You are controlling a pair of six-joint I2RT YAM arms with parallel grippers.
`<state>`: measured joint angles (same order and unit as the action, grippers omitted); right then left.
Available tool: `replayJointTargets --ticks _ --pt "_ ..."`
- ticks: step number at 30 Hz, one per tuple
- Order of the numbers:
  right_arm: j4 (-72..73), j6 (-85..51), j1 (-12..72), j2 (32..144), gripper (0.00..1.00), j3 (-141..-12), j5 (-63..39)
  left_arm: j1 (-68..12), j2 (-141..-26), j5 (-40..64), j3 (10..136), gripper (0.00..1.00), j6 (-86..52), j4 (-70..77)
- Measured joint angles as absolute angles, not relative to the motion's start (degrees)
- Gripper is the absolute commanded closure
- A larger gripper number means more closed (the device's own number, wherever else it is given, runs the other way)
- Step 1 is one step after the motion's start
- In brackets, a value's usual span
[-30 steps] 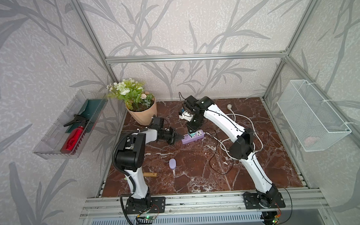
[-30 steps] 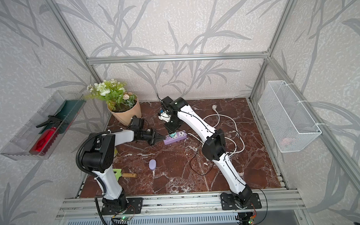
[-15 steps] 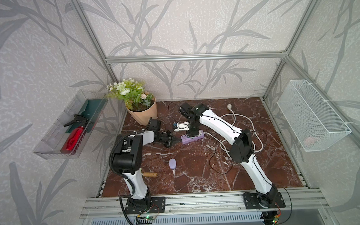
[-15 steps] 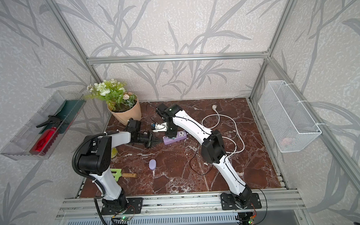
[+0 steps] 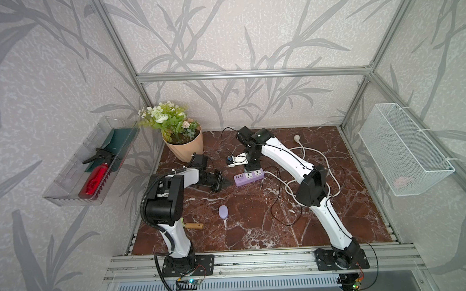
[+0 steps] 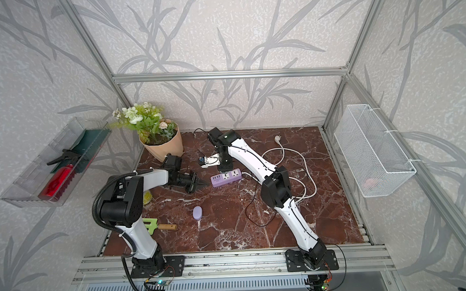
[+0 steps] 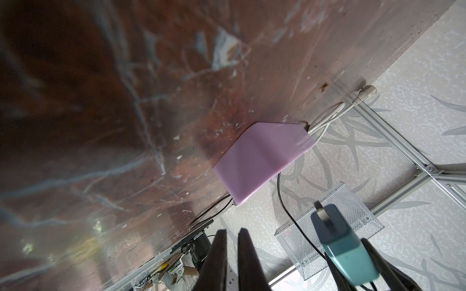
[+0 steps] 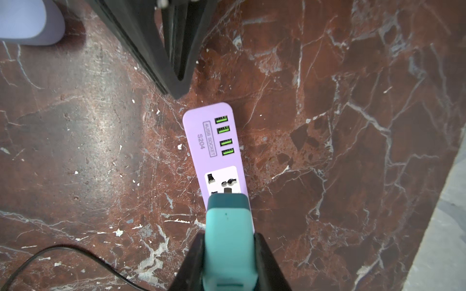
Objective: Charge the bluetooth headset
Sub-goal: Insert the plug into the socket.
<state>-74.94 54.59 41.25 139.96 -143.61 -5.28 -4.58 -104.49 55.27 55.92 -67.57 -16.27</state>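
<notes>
Bluetooth headset (image 5: 223, 212) lay on marble table (image 5: 258, 225), apart from power strip (image 5: 248, 176). Right gripper (image 8: 228, 241) pinched teal adapter (image 8: 228, 221) over strip's socket. Left gripper (image 5: 226, 182) pressed together beside strip's end.

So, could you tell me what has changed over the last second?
The right gripper, holding the teal adapter, swung about and ended lower, at a socket of the power strip. The left gripper stayed shut beside the strip's end. The strip and the bluetooth headset did not move.
</notes>
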Motion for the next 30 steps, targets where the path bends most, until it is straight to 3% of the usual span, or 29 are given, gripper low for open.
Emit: replayJointTargets --ticks 30 --pt "-78.91 56.18 41.34 145.49 1.0 -146.1 -6.55 -4.32 -108.47 55.31 59.11 0.88 -65.95 -18.81"
